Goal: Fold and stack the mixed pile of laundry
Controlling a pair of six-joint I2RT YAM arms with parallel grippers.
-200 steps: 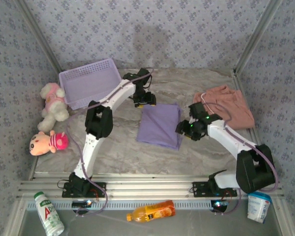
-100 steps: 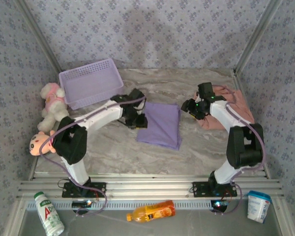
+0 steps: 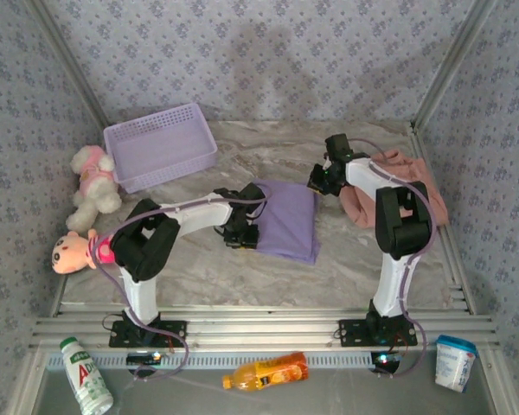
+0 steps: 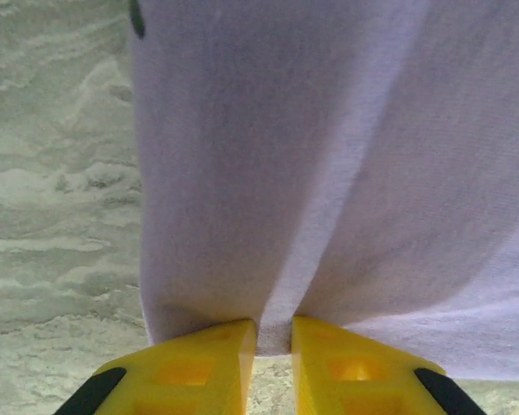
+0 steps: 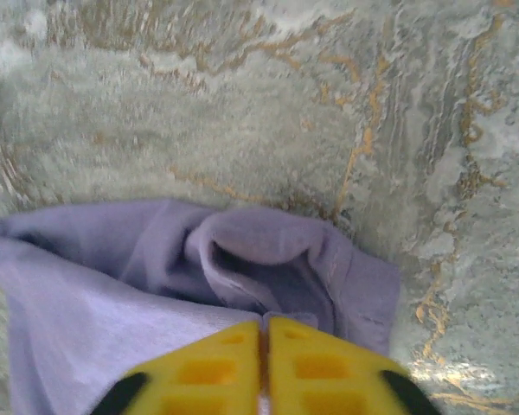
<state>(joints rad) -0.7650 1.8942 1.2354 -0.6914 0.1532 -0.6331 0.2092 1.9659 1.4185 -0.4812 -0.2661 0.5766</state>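
The lavender T-shirt (image 3: 287,220) lies folded into a rectangle mid-table. My left gripper (image 3: 242,230) is at its near-left edge; in the left wrist view the yellow fingers (image 4: 209,367) are shut on a pinched ridge of the T-shirt (image 4: 329,156), gripper (image 4: 274,339). My right gripper (image 3: 322,180) is at the shirt's far-right corner; in the right wrist view the gripper (image 5: 264,327) is shut, with the rumpled edge of the T-shirt (image 5: 268,251) caught at its tips. The salmon-pink garment (image 3: 413,177) lies bunched at the right, under the right arm.
A lavender mesh basket (image 3: 160,143) stands at the back left. Two plush toys (image 3: 93,177) (image 3: 80,251) lie along the left edge. On the front ledge are a white bottle (image 3: 85,376), an orange bottle (image 3: 266,372) and a cup (image 3: 456,361).
The left gripper came down to the shirt's near-left edge and closed on it. The right gripper swung from beside the shirt's right edge to its far-right corner and shut.
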